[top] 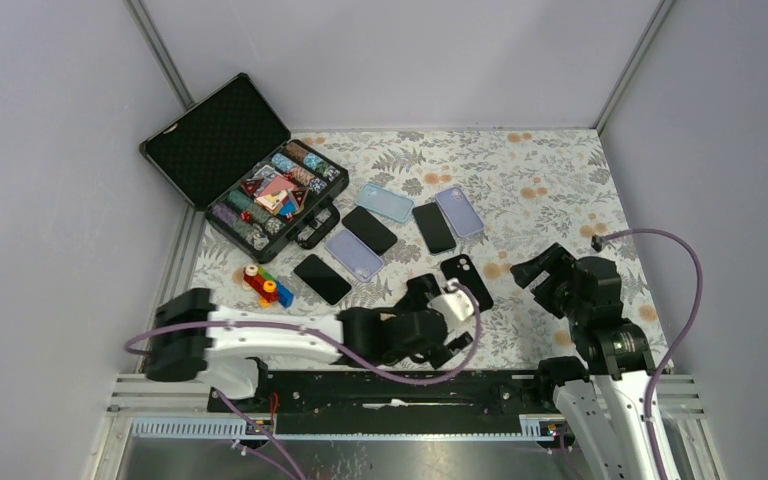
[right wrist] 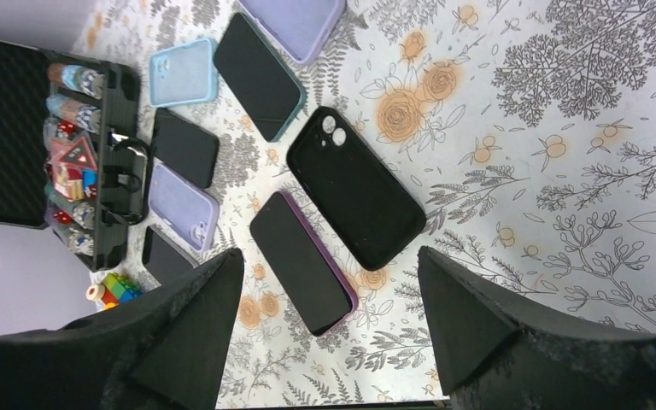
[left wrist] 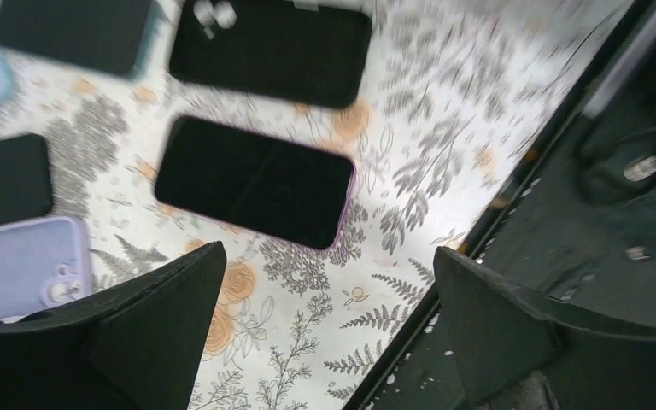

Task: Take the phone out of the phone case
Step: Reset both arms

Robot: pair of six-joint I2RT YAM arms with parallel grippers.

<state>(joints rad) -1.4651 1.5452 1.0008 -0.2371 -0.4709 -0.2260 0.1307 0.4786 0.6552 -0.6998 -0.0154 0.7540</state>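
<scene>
Near the near edge of the floral-clothed table [top: 550, 170], the glossy black rectangular phone [left wrist: 254, 181] is found screen-up, a thin purple frame edging its rounded corners: removal is judged done. Just beside it a matte black soft-looking case [right wrist: 354, 196] is noted. Left gripper [left wrist: 329, 256] is spread empty above the phone; right gripper [right wrist: 331, 256] likewise spread, empty.

From above, your left arm [top: 280, 335] is hiding the purple-rimmed phone [left wrist: 254, 181], and the left wrist view is blurring in parts. Picture edges are cropping the topmost lavender case [right wrist: 295, 21] in the right wrist view and the black case [left wrist: 269, 47] in the left.
</scene>
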